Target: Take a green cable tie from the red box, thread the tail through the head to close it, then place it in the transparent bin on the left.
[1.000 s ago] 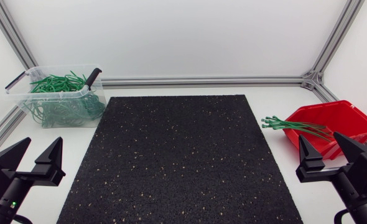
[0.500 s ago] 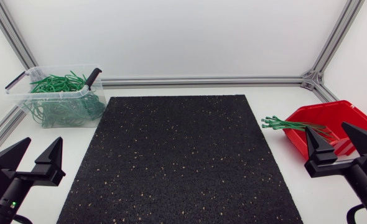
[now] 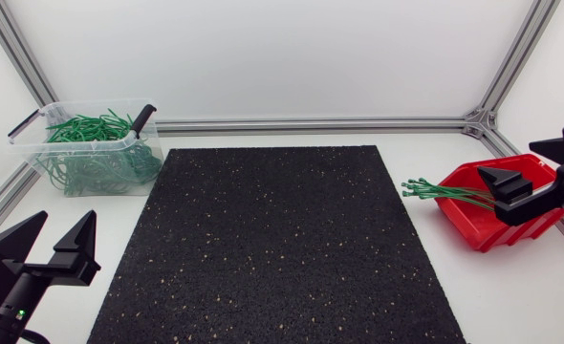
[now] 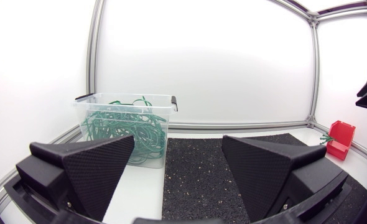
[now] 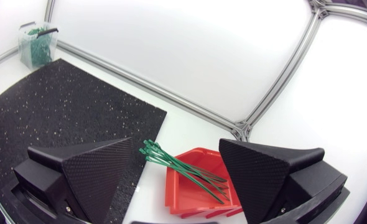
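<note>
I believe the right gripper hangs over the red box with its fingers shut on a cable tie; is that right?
Not quite: the right gripper hangs over the red box with its fingers open and empty, as the right wrist view shows.

Open passage across the black mat [image 3: 282, 239] — right hand [image 3: 508, 160] over red box [image 3: 457, 208], seemingly clear of it.

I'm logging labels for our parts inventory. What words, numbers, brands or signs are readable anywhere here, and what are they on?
None: no readable text, number or sign shows on the red box, the green cable ties, the transparent bin or the black mat.
</note>
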`<state>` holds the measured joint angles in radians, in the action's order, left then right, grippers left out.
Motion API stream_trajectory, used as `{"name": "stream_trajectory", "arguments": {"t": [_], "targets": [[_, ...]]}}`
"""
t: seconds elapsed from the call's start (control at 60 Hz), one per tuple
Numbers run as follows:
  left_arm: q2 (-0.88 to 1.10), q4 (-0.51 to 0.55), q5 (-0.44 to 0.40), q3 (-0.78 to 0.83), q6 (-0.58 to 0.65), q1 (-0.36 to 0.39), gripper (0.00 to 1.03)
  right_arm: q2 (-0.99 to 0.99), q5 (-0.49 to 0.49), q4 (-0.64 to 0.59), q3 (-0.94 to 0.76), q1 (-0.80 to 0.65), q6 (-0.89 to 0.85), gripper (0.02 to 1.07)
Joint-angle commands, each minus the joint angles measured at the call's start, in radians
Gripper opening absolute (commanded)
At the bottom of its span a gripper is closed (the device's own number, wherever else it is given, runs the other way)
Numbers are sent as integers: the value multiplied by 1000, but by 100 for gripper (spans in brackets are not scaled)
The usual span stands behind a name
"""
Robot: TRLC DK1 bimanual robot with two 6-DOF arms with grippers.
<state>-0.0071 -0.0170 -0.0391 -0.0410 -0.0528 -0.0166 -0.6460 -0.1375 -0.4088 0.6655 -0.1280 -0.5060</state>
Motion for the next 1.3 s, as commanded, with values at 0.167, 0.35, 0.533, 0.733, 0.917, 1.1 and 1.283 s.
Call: {"name": "stream_trajectory", "arguments": {"t": [0.167,0.35,0.533,0.733,0.917,1.1,1.283], "targets": [[-7,15,7,41,-19,3,98,-264,-51,-73,125,-36,-180,100],[-7,15,8,41,-19,-3,98,-425,-77,-114,189,-56,-361,103],[-7,17,10,41,-19,-6,98,-580,-88,-222,261,-65,-511,102],[-7,17,10,41,-19,-11,98,-652,-85,-111,198,-85,-743,97],[-5,19,11,41,-19,-16,98,-693,-128,-73,134,-105,-919,97],[-5,22,11,39,-21,-14,98,-715,-117,-15,72,-94,-993,93],[-5,22,11,39,-21,-8,98,-767,-108,57,72,-75,-1000,73]]}}
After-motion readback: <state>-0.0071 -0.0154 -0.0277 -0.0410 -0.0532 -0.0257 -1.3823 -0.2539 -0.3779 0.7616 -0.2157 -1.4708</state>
